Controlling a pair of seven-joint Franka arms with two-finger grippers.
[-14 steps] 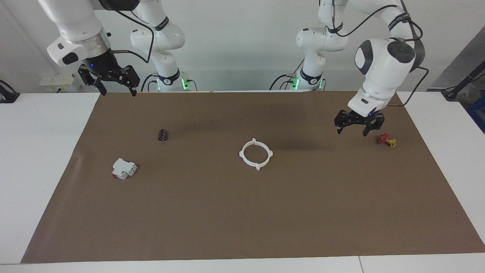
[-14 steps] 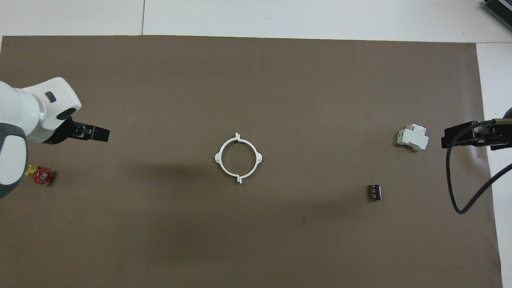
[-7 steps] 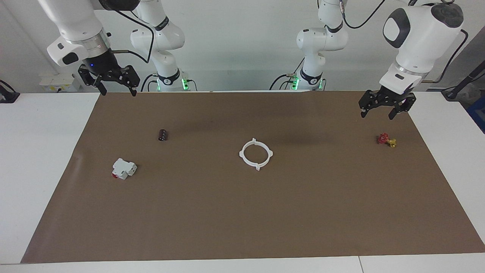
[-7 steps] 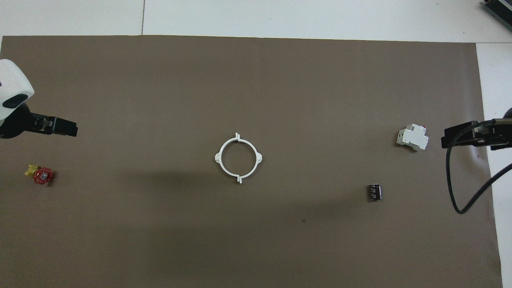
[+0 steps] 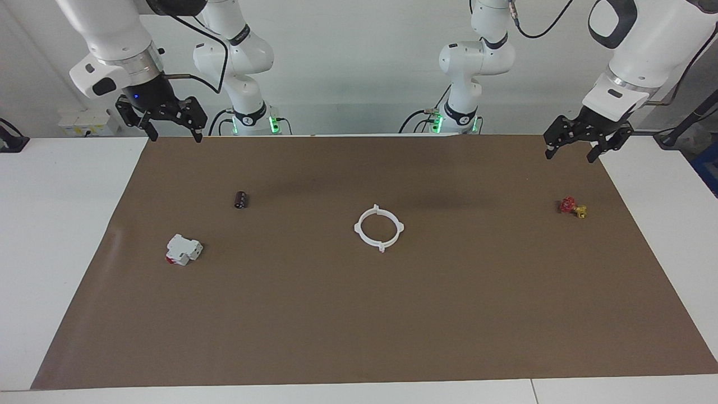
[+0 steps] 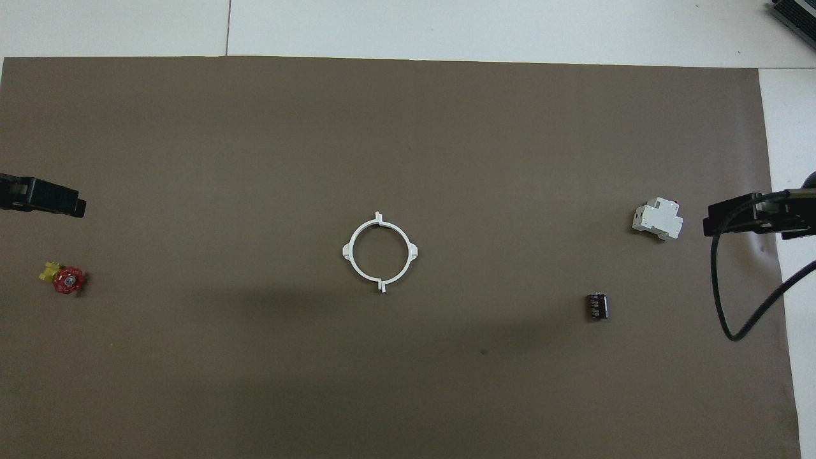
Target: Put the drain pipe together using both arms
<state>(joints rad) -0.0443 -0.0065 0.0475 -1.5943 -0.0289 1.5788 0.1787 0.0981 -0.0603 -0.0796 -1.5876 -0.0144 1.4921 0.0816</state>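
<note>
The drain pipe [image 5: 357, 228] [image 6: 347, 251] lies flat in the middle of the brown mat. Its two white half-rings sit together as one ring with four tabs, and no gripper touches it. My left gripper [image 5: 569, 157] [image 6: 62, 204] hangs open and empty in the air over the mat's edge at the left arm's end. My right gripper [image 5: 175, 138] [image 6: 746, 220] waits open and empty, raised over the mat's edge at the right arm's end.
A white box with a red part [image 5: 183, 250] [image 6: 657, 220] and a small dark cylinder [image 5: 241, 200] [image 6: 597, 306] lie toward the right arm's end. A red and yellow valve [image 5: 572, 207] [image 6: 64, 279] lies toward the left arm's end.
My left gripper has risen and pulled away from beside the valve, out toward the mat's edge at its own end. The ring and the right arm have not moved.
</note>
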